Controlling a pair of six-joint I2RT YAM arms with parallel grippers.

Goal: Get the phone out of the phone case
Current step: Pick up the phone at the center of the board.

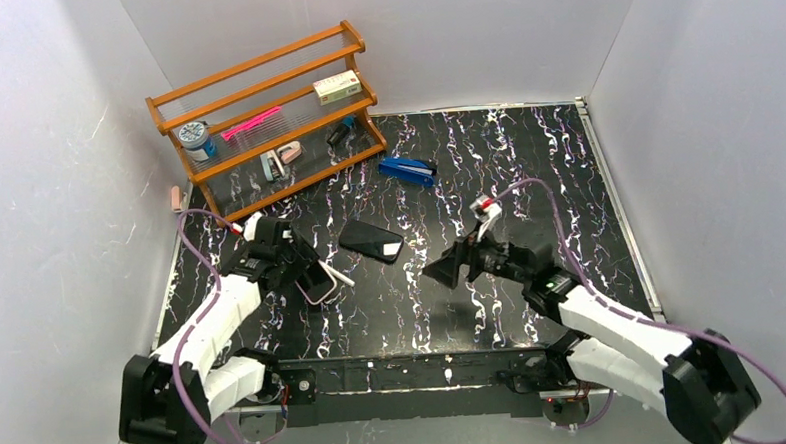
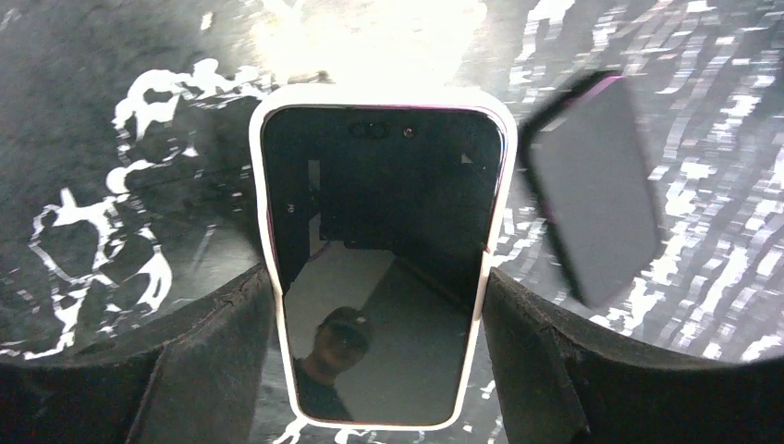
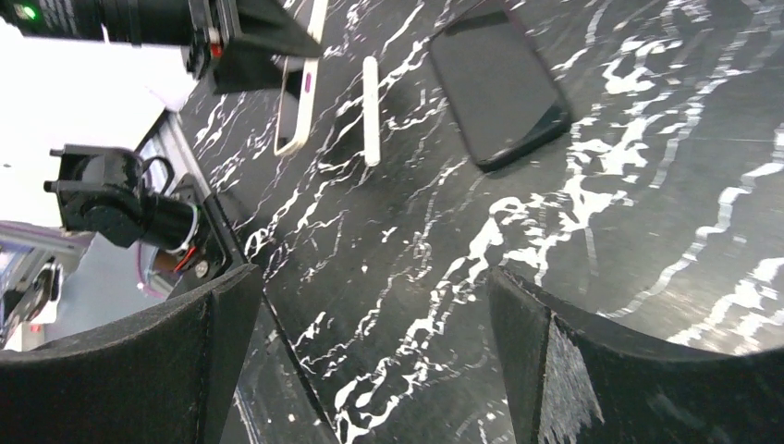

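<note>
White phone case (image 2: pixel 379 96) (phone (image 2: pixel 381 231) inside) clamped in left claw (image 2: pixel 377 287).

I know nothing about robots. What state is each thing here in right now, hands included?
phone: inside its white case, screen dark, not yet taken out.
left hand: shut on the phone, gripping its sides.
right hand: open, empty, above the table.
black phone: lying flat on the table, untouched.
blue stapler: closed, lying on the table.
</note>
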